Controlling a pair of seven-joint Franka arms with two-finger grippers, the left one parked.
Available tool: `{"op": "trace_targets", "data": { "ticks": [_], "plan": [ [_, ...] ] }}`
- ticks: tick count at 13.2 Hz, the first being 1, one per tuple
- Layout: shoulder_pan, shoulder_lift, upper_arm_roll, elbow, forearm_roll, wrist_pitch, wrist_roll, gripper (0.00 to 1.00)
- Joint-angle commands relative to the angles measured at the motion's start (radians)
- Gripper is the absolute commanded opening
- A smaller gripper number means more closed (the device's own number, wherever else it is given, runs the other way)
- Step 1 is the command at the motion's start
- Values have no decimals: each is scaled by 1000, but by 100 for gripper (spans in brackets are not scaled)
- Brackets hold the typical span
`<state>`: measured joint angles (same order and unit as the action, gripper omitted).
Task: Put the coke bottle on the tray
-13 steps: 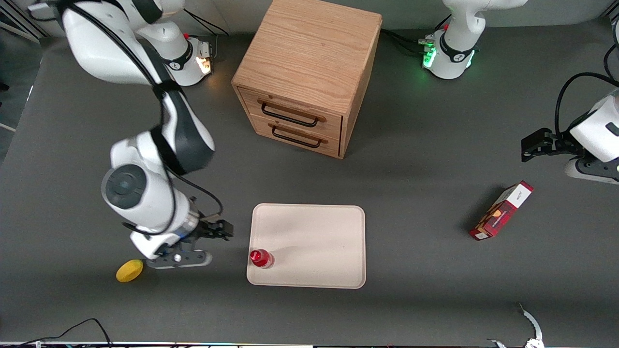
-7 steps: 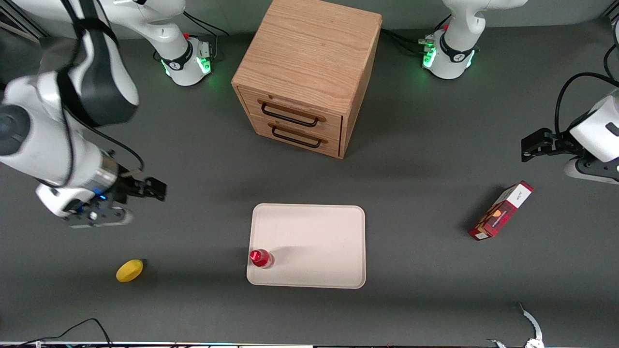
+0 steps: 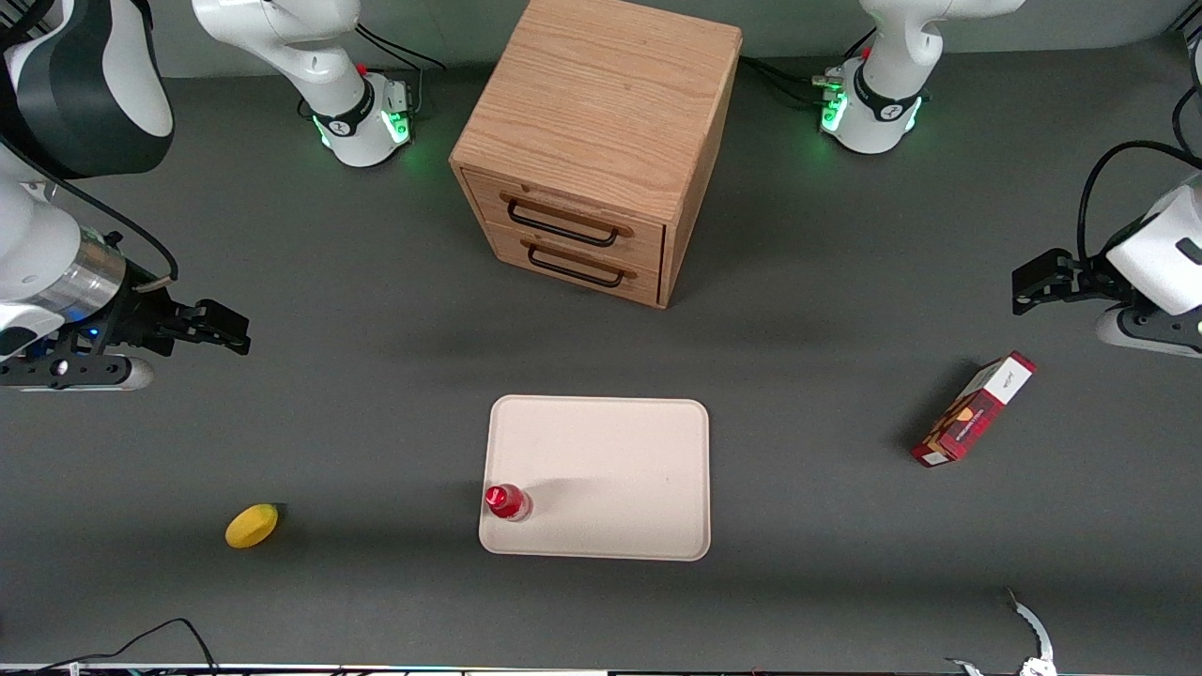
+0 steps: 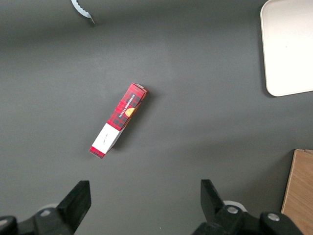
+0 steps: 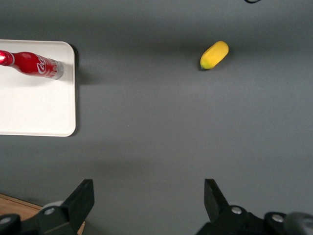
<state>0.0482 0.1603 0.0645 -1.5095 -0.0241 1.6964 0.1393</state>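
One coke bottle (image 3: 507, 501) upright on tray (image 3: 620, 441), near corner toward working arm | jaws of gripper (image 3: 218, 327) wide, empty, well apart above table (image 3: 808, 357) | step: placement looks done | next: park.

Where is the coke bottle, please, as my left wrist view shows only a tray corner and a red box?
Observer: The coke bottle stands upright on the tray, in its corner nearest the front camera at the working arm's end.
Operator: Thanks; where is the gripper?
Observer: The gripper hangs above the table toward the working arm's end, apart from the tray, fingers open, holding nothing.
Operator: Anything nearby?
Observer: A lemon lies nearer the front camera than the gripper.
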Motion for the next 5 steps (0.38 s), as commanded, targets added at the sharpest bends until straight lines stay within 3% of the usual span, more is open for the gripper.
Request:
{"op": "trace_targets", "data": {
  "ticks": [1,5],
  "plan": [
    [-13,-1,11,32,16,-34,5,100],
    [-14,56,-3,110,20,-107,-3,100]
  ]
}}
